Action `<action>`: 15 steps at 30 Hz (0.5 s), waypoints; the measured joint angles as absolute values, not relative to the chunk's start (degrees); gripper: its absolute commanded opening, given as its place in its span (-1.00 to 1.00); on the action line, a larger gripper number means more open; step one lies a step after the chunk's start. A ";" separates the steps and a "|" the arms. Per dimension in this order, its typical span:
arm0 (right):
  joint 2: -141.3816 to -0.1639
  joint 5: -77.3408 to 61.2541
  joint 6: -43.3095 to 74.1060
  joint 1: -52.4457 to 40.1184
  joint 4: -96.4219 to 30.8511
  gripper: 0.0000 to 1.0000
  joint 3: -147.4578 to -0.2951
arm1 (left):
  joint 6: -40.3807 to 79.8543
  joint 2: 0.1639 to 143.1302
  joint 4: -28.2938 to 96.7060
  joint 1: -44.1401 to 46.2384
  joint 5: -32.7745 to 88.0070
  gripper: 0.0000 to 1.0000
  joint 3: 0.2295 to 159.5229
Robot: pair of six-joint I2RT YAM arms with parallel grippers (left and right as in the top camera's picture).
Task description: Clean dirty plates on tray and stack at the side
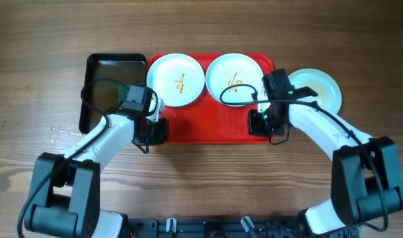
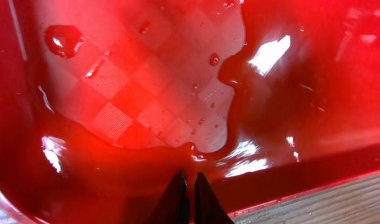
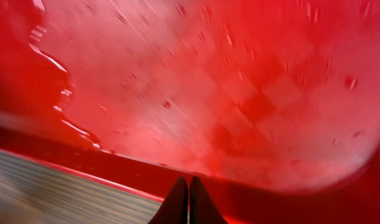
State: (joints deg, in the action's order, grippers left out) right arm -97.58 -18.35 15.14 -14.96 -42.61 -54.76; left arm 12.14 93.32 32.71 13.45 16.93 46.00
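The red tray [image 1: 208,125] lies mid-table. Two pale plates stand at its back, left [image 1: 168,69] and right [image 1: 221,69], each with an orange-brown smear. A third plate [image 1: 320,89], with no smear showing, lies on the table to the right of the tray, partly under my right arm. My left gripper [image 1: 158,130] [image 2: 190,180] is shut, tips down on the tray [image 2: 289,143] inside its front left rim. My right gripper [image 1: 259,123] [image 3: 188,183] is shut, tips on the tray [image 3: 240,93] by its front right rim. Neither holds anything that I can see.
A black tray [image 1: 96,66] stands left of the red one, against its edge; my left arm's cable crosses it. A film of water [image 2: 146,81] with drops lies on the red tray's floor. Bare wood table [image 1: 208,178] runs in front of the tray.
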 measured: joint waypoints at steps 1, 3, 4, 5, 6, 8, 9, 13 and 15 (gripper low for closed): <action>-97.58 -18.31 15.16 -14.98 -42.28 -0.91 -53.69 | 12.21 93.32 33.39 13.45 16.93 -0.92 46.00; -97.62 -18.17 15.40 -14.96 -41.04 -0.91 -51.64 | 12.38 93.34 35.90 13.45 16.80 -0.92 45.95; -97.62 -18.13 15.59 -14.96 -40.80 -0.91 -51.05 | 12.38 93.34 36.88 13.45 16.78 -0.92 45.91; -97.62 -18.11 15.73 -14.96 -40.88 -0.91 -50.39 | 12.38 93.34 37.89 13.45 16.78 -0.92 45.82; -97.62 -18.24 15.88 -14.96 -41.30 -0.91 -49.95 | 12.38 93.34 38.85 13.45 16.80 -0.92 45.74; -97.60 -18.33 16.71 -14.96 -43.11 -0.91 -49.89 | 12.38 93.34 40.38 13.45 16.80 -0.92 45.74; -97.60 -18.35 16.91 -14.96 -44.51 -0.91 -49.87 | 12.38 93.34 41.23 13.45 16.80 -0.92 45.74; -97.60 -18.37 17.34 -14.96 -45.87 -0.91 -49.74 | 12.40 93.34 42.59 13.45 16.82 -0.92 45.74; -97.60 -18.37 17.37 -14.96 -46.50 -0.91 -49.74 | 12.40 93.34 42.87 13.45 16.82 -0.92 45.74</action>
